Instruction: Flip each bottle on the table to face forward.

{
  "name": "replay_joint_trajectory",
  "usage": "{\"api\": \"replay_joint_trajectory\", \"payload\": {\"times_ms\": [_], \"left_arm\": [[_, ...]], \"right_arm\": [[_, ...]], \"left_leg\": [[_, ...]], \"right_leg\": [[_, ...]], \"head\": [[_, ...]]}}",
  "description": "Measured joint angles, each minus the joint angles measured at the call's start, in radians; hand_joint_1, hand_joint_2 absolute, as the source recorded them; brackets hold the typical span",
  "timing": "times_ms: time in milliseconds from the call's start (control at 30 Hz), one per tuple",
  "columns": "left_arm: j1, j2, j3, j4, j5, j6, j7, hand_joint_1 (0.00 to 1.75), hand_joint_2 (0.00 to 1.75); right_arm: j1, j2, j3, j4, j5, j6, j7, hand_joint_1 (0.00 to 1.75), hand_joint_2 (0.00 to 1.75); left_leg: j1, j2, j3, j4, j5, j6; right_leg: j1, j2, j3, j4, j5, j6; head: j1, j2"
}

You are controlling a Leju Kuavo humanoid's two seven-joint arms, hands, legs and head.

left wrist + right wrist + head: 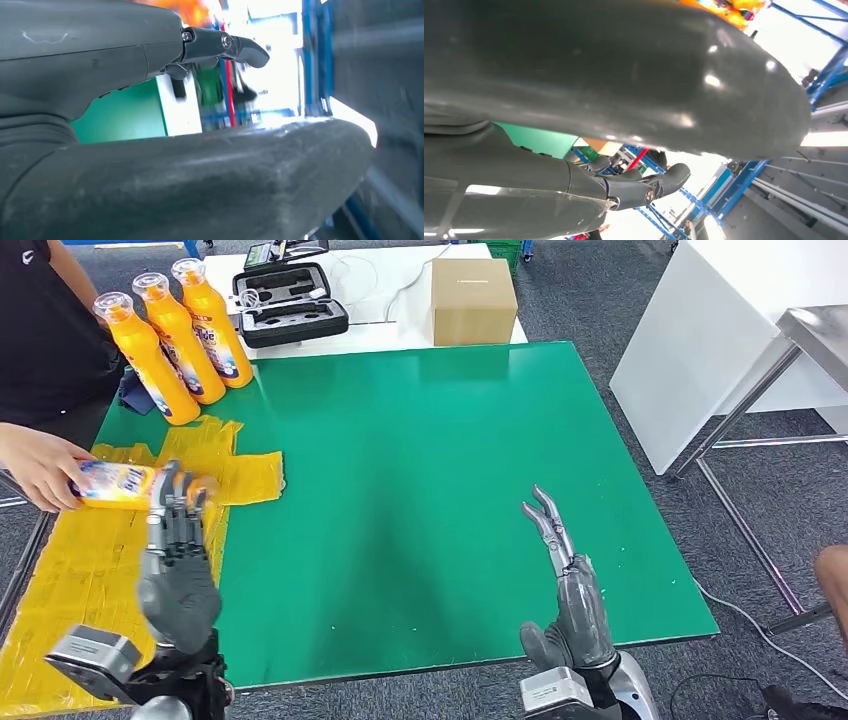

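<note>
Lying bottle (118, 485): orange, on its side w/ label up, just past left hand's fingertips, over yellow sheet (90, 560) at table's left edge. Held at far end by a person's hand (38, 468); near end overlapped by left hand (175, 550), fingers (172, 502) raised and resting against or just in front of it. Cannot tell from head view whether a real grip or only a touch. Thumb side hidden beneath hand itself.

Three more bottles (180, 340), upright w/ caps up, in a tight row well beyond left hand, towards table's far-left corner; labels partly turned to the side.

Right hand (565, 570): holds nothing, fingers extended and apart, palm on edge, over bare green table (430, 470), well apart from any bottle.

Risks, as judgement:
- Shared hold w/ person: if released before fingers wrap round, likely roll or drop onto sheet.
- Glossy body + loose crinkled sheet: could slip in hand or drag sheet along.
- Swinging bottle upright close to the row: could knock a neighbour over.
- Person's fingers close to robot's: pinch risk if fingers close now.

Views compared:
- Head view: whole layout, bottle, person, both hands; grip itself not resolved.
- Left wrist view: thick grey thumb (200, 185) and a dark finger (225, 46) apart, gap between them showing green table and background; only a blurred orange patch above. Suggests not yet wrapped round.
- Right wrist view: thumb and finger apart, nothing between.
</note>
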Motion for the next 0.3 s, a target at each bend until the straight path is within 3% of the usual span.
{"api": "replay_joint_trajectory", "payload": {"times_ms": [300], "left_arm": [[-0.004, 0.027, -0.088, -0.014, -0.1, -0.024, 0.013, 0.0, 0.0]], "right_arm": [[-0.011, 0.011, 0.012, -0.003, 0.091, -0.027, 0.006, 0.0, 0.0]], "left_leg": [[0.0, 0.0, 0.0, 0.0, 0.0, 0.0]], "right_leg": [[0.0, 0.0, 0.0, 0.0, 0.0, 0.0]], "head": [[0.0, 0.0]]}}
